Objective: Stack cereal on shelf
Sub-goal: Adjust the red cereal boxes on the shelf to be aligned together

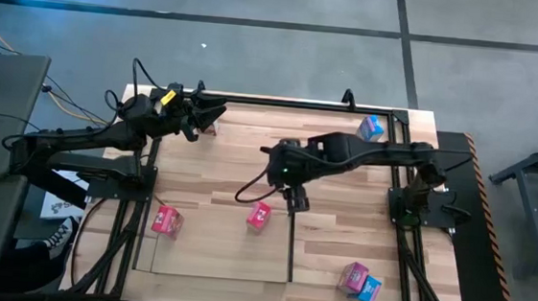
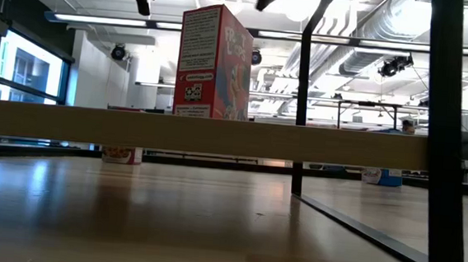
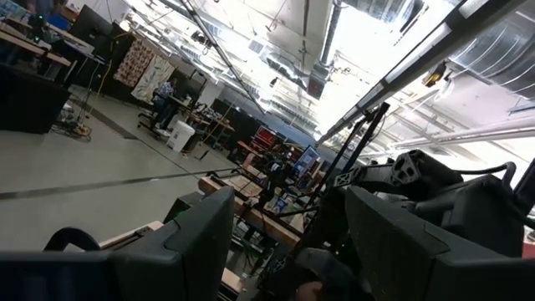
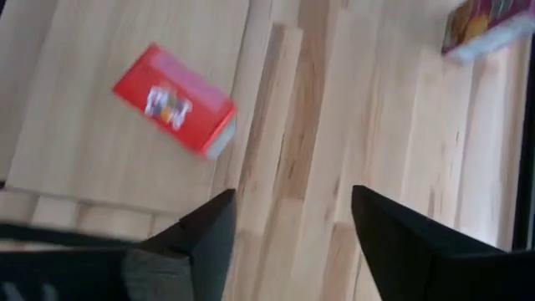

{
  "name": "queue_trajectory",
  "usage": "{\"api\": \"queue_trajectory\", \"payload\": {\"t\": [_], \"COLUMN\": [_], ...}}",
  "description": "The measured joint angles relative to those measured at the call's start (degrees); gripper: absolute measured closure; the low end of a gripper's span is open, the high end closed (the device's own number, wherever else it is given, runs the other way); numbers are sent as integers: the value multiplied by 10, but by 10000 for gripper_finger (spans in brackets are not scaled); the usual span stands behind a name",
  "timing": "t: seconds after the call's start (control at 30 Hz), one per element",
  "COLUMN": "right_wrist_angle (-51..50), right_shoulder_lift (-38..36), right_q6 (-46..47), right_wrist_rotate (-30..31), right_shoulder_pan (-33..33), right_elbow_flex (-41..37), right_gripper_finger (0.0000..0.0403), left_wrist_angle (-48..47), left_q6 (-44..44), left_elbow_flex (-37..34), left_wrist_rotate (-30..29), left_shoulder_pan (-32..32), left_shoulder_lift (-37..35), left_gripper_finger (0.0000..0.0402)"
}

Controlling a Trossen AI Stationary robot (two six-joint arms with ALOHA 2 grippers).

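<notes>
A red cereal box stands upright on the light wood shelf panel; it also shows in the low view and the right wrist view. A second pink-red box sits on the panel's left part. My right gripper hovers open just right of the red box, pointing down. My left gripper is open at the table's far left, its fingers tipped up toward the room. A small reddish box rests on the table beside it.
A light blue box lies at the far right corner. A pink box and a blue one lie together near the right front. The shelf's thin dark side wall runs beside the right gripper; its uprights show in the low view.
</notes>
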Motion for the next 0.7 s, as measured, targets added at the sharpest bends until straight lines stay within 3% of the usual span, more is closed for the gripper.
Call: {"api": "queue_trajectory", "payload": {"t": [0.17,0.4,0.53,0.7], "right_wrist_angle": [-68,-84,-60,66], "right_shoulder_lift": [-17,-41,-70,-164], "right_q6": [41,83,105,166], "right_wrist_rotate": [12,17,27,28], "right_shoulder_pan": [0,6,15,28], "right_elbow_flex": [0,-1,-35,-188], "right_gripper_finger": [252,388,385,400], "left_wrist_angle": [0,-1,-70,-174], "left_q6": [-1,-13,-15,25], "left_elbow_flex": [0,1,30,77], "left_wrist_rotate": [0,24,55,78], "left_shoulder_pan": [0,0,0,0], "left_shoulder_lift": [0,0,0,0], "left_gripper_finger": [180,180,180,180]}}
